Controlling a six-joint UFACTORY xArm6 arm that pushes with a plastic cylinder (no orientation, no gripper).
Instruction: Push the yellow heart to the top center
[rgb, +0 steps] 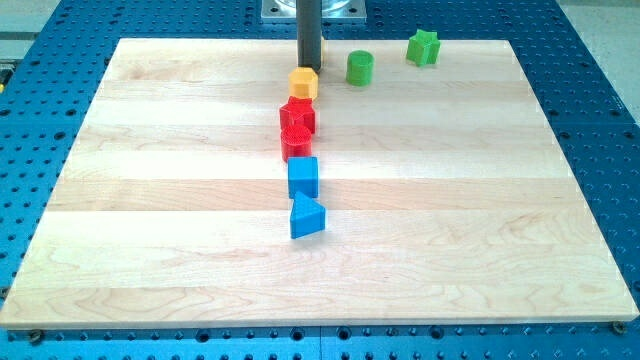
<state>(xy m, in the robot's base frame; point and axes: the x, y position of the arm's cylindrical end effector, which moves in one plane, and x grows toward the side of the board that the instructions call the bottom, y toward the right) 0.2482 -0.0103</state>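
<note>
A yellow block (304, 83) sits near the view's top centre of the wooden board (150, 200); I cannot make out its exact shape. My tip (309, 68) stands farther back, at a second yellow block mostly hidden behind the rod. The dark rod rises straight up from there to the view's top. A red block (298, 116) sits directly below the yellow block, close against it.
A second red block (295, 145), a blue cube (303, 177) and a blue triangle (307, 217) form a column running down from the first red one. A green cylinder (360, 68) and a green star (424, 47) sit at the top right. Blue perforated table surrounds the board.
</note>
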